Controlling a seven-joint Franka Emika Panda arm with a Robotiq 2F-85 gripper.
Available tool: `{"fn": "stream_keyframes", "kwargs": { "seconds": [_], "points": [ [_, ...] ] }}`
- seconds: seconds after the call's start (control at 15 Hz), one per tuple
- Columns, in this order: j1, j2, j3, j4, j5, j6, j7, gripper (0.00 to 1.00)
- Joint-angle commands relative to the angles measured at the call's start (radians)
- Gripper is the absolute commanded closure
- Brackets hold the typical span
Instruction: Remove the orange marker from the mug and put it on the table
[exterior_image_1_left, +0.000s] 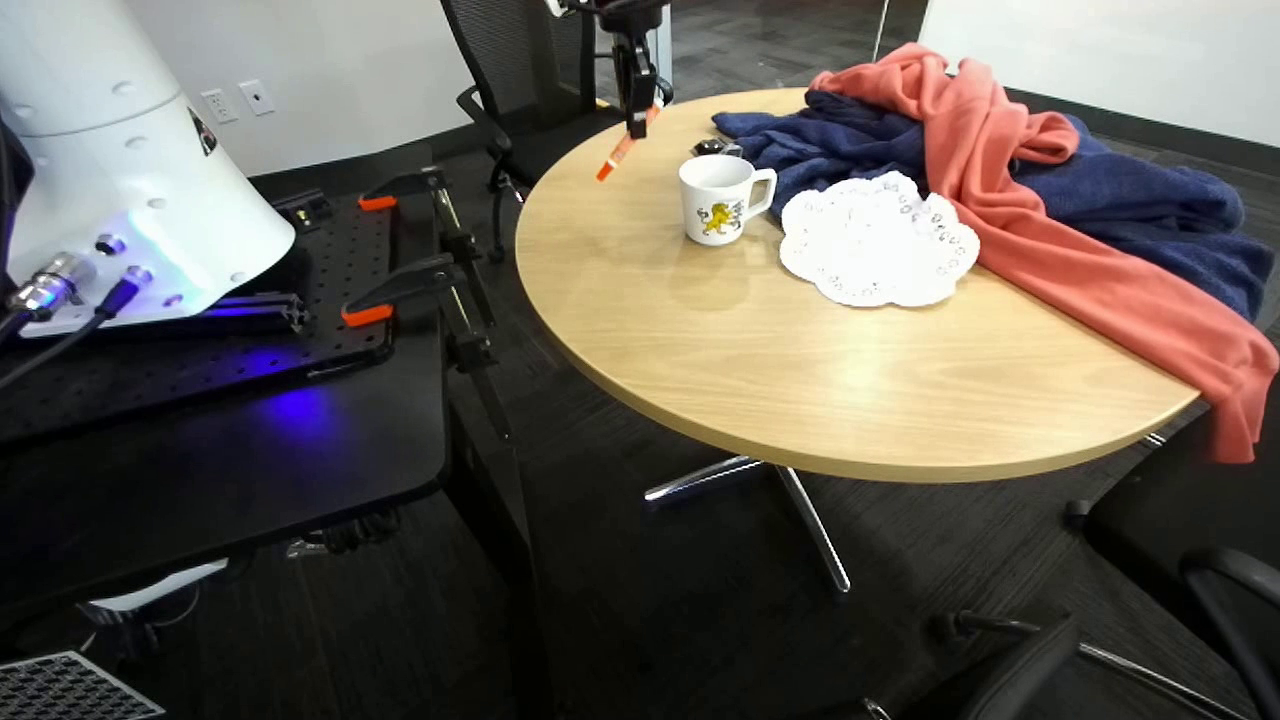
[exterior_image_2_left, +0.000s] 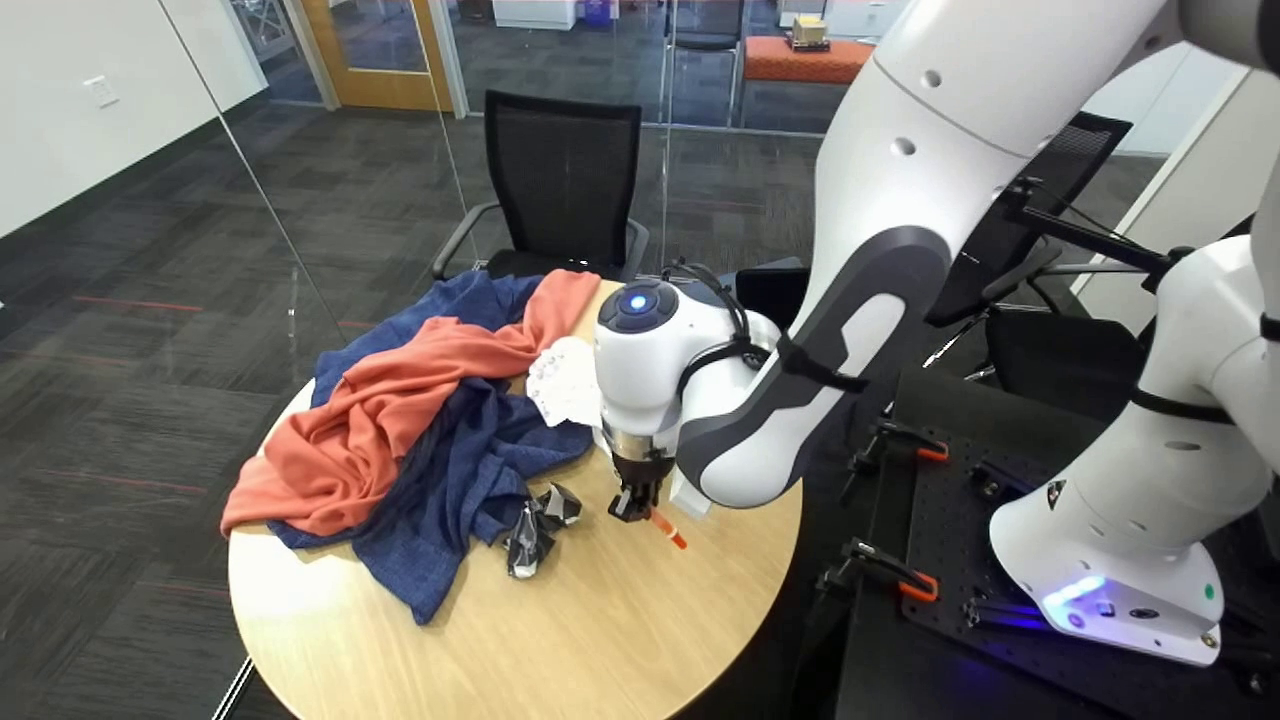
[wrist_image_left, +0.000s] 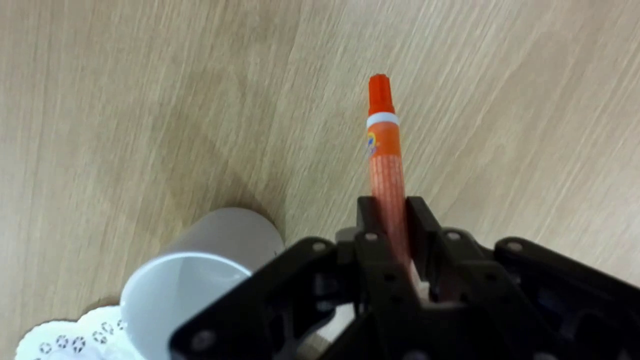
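Pincer (wrist_image_left: 389, 212) pinches orange marker (wrist_image_left: 386, 172), clear of mug (exterior_image_1_left: 712, 205), apparently above table (exterior_image_1_left: 760, 370). Long axis runs out beyond pincer, cap (wrist_image_left: 381, 94) foremost; exact tilt unclear. Mug stands upright nearby. Likely next: lower marker, lay lengthwise on table, release.

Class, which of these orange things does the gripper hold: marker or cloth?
The orange marker, clamped in the gripper; the salmon-orange cloth lies across the table, ungripped.
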Motion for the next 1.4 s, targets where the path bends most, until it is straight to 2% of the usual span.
{"fn": "stream_keyframes", "kwargs": {
  "seconds": [0.0, 0.33, 0.4, 0.53, 0.8, 1.0, 1.33],
  "points": [
    [0.016, 0.112, -0.013, 0.098, 0.001, -0.040, -0.020, 0.95],
    [0.037, 0.183, -0.008, 0.163, 0.006, -0.104, -0.026, 0.95],
    [0.046, 0.184, -0.012, 0.167, 0.003, -0.112, -0.020, 0.57],
    [0.052, 0.172, -0.008, 0.163, 0.003, -0.116, -0.022, 0.49],
    [0.058, 0.118, -0.003, 0.129, 0.006, -0.084, -0.024, 0.19],
    [0.054, 0.073, 0.005, 0.104, 0.009, -0.063, -0.028, 0.01],
    [0.044, 0.017, 0.014, 0.071, 0.013, -0.045, -0.038, 0.00]
  ]
}}
